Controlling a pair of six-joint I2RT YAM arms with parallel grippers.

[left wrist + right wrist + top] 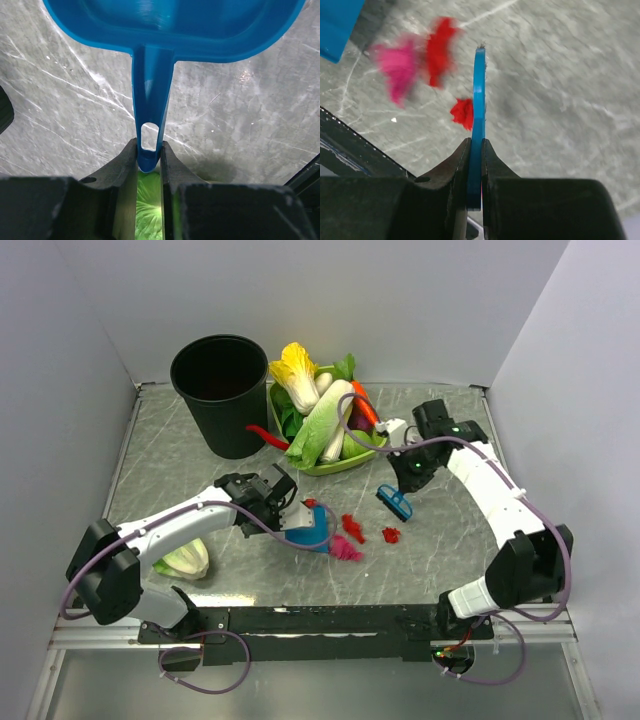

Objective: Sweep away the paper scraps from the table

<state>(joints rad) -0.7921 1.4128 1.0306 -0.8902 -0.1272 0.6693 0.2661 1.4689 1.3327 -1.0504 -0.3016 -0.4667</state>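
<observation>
left tool (149,160) clamped on blue dustpan (175,30) handle | right tool (476,150) clamped on blue brush (479,90) | paper scraps (352,528) mid-tabletop (450,550), between dustpan and brush, well off edges | vegetable bowl (345,466) near, behind

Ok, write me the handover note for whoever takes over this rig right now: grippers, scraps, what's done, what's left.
Left gripper: shut on the handle of the blue dustpan, held just left of the scraps.
Right gripper: shut on the blue brush, just right of them.
Paper scraps: red bits and a magenta wad lie loose on the table between pan and brush.
Done: both tools are in hand.
Left: brush the scraps into the dustpan, then probably tip it into the black bin.
</observation>
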